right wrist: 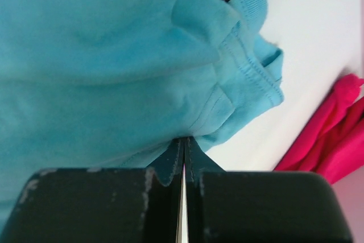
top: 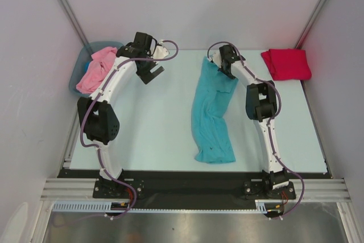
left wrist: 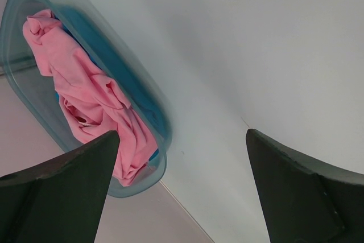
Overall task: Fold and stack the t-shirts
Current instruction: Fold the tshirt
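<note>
A teal t-shirt (top: 212, 115) lies stretched in a long strip down the middle of the table. My right gripper (top: 218, 66) is shut on its far upper edge; the right wrist view shows the jaws pinched on the teal cloth (right wrist: 114, 72) near the collar. A crimson red t-shirt (top: 286, 64) lies folded at the back right, and its edge (right wrist: 335, 140) shows beside the teal one. A light pink t-shirt (top: 95, 70) sits crumpled in the bin (left wrist: 149, 96) at the back left. My left gripper (top: 149, 68) hangs open over bare table to the right of the bin, holding nothing.
The grey-blue plastic bin (top: 77, 75) stands at the table's back left corner against the wall. White walls close in the table on three sides. The black rail with both arm bases runs along the near edge.
</note>
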Tool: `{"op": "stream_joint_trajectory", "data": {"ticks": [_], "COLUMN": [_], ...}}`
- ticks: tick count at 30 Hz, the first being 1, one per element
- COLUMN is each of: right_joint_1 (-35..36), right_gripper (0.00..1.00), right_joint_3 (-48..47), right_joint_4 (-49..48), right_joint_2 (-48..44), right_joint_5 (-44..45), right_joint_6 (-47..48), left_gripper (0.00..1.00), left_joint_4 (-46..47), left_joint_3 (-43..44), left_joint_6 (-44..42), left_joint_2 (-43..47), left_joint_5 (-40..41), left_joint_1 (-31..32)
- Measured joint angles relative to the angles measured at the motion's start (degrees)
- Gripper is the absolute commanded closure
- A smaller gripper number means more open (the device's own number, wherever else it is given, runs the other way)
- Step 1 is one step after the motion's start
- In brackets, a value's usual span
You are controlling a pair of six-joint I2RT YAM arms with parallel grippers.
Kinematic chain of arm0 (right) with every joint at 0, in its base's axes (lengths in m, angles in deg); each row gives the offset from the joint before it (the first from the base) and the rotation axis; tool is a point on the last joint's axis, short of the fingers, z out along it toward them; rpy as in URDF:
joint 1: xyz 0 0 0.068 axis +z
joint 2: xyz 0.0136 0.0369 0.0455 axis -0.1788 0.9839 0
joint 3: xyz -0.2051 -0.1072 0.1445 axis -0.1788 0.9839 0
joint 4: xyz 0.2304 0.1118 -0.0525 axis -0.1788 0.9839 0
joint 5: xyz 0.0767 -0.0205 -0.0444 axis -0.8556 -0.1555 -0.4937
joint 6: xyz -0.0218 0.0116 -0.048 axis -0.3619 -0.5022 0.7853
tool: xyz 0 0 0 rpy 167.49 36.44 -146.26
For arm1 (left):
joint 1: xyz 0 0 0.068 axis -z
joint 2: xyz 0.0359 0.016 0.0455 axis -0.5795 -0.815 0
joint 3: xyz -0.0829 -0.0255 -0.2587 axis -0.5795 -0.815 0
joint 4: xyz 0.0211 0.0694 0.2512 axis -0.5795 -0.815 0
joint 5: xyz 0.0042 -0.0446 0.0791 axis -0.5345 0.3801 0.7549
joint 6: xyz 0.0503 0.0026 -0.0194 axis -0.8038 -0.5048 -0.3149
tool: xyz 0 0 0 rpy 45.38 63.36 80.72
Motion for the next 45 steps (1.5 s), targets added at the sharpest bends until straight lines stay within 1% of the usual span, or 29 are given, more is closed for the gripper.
{"op": "stream_joint_trajectory", "data": {"ticks": [6,13,29,35,42,43,44,45], "right_joint_1": [0.5,1.3,3.6,4.3,4.3,4.3,4.3,4.3], "right_gripper": [1.00,1.00,1.00,1.00,1.00,0.97,0.92,0.80], "right_joint_3": [0.0,0.2,-0.2,-2.9,-3.3,-3.3,-3.3,-3.1], "right_joint_4": [-4.5,-8.4,-16.8,-21.8,-28.4,-28.9,-29.2,-29.4], "right_joint_2": [1.0,1.9,4.6,7.8,9.9,10.1,10.1,10.1], "right_joint_5": [2.6,3.2,6.7,8.7,10.8,10.9,10.9,10.8], "right_joint_6": [2.2,4.1,10.6,14.3,18.2,18.4,18.6,18.5], "left_gripper": [0.00,0.00,0.00,0.00,0.00,0.00,0.00,0.00], "left_joint_4": [0.0,0.0,0.1,0.8,1.5,1.5,1.5,1.5], "left_joint_3": [-0.4,-1.7,-1.8,-2.1,-3.8,-4.1,-4.3,-4.4], "left_joint_6": [0.0,0.0,0.1,0.2,0.2,0.2,0.2,0.2], "left_joint_2": [0.0,0.0,0.0,0.0,0.0,0.0,0.0,0.0], "left_joint_5": [0.4,1.3,3.0,3.3,3.4,3.4,3.5,3.7], "left_joint_1": [0.0,0.0,0.0,0.0,0.0,0.0,0.0,0.0]}}
